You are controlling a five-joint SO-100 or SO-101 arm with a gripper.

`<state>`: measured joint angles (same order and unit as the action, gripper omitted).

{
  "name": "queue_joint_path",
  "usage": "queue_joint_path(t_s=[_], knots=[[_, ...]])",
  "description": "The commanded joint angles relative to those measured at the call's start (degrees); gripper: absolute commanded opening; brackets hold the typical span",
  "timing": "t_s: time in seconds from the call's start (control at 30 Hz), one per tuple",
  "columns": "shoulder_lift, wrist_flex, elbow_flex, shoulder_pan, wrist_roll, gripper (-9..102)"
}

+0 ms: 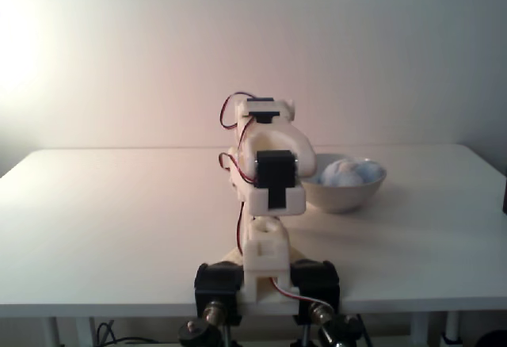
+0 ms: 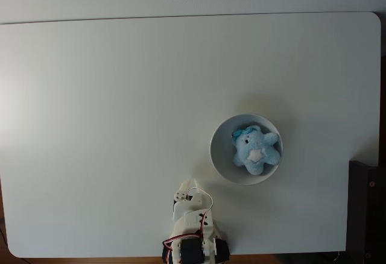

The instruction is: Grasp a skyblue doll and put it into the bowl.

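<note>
The skyblue doll [image 2: 256, 149] lies inside the white bowl [image 2: 219, 155], face up, with a white star on its belly. In a fixed view from behind the arm, the doll [image 1: 346, 173] shows above the rim of the bowl [image 1: 348, 198], right of the arm. The white arm [image 1: 269, 174] is folded up over its base at the table's front edge. My gripper [image 2: 186, 185] points away from the base, left of and nearer than the bowl, apart from it. Its fingers look closed together with nothing between them.
The white table [image 2: 90, 125] stretches wide to the left and far side of the bowl. A dark object [image 2: 365, 211] stands past the table's right edge. Black clamps [image 1: 219, 279] hold the arm's base to the front edge.
</note>
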<state>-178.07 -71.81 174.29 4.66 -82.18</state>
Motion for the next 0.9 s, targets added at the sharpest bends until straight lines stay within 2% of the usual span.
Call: queue_joint_path(t_s=[0.0, 0.17, 0.87], knots=[[-16.9, -4.8, -0.1, -0.4, 0.4, 2], [-16.9, -10.5, 0.2, -0.5, 0.5, 2], [-16.9, -10.5, 0.4, -0.4, 0.5, 2]])
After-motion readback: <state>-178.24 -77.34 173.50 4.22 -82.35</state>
